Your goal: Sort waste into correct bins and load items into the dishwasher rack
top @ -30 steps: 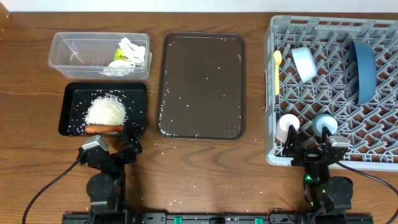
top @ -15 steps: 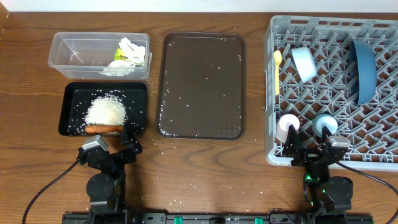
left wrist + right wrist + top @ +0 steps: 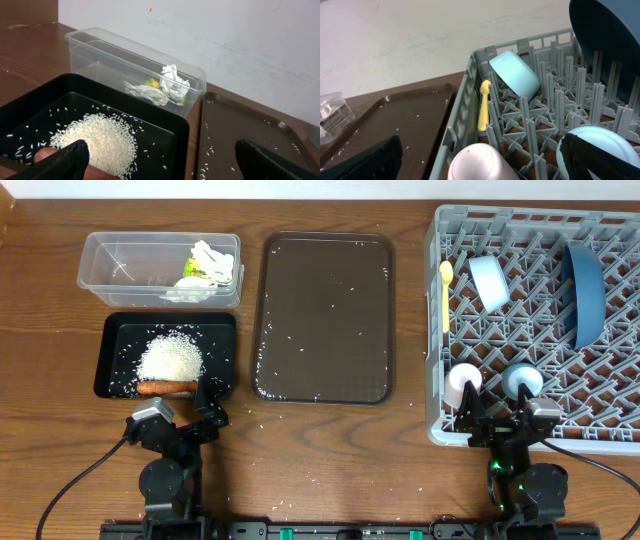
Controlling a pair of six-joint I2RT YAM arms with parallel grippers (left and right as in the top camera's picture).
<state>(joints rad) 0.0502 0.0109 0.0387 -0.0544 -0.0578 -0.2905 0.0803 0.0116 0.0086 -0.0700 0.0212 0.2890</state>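
I judge the task done: tissues (image 3: 212, 262) in the clear tub (image 3: 108, 272), rice (image 3: 172, 358) in the black tray (image 3: 221, 338), dishes (image 3: 585, 290) in the rack (image 3: 437, 300) (stray grains (image 3: 262, 423) dot the counter (image 3: 330, 465)), so my left hand (image 3: 182, 425) and right hand (image 3: 505, 425), wide and empty, can rest.

Dark blue plate (image 3: 583, 292), light blue bowl (image 3: 489, 282), pale yellow spoon (image 3: 445, 295), pink-white cup (image 3: 463, 380) and light blue cup (image 3: 521, 380) are held in the grey pegged plastic rack (image 3: 610, 438); crumpled white tissues (image 3: 212, 262) are contained in the clear plastic tub (image 3: 110, 265), white rice (image 3: 172, 358) in the black tray (image 3: 112, 340).
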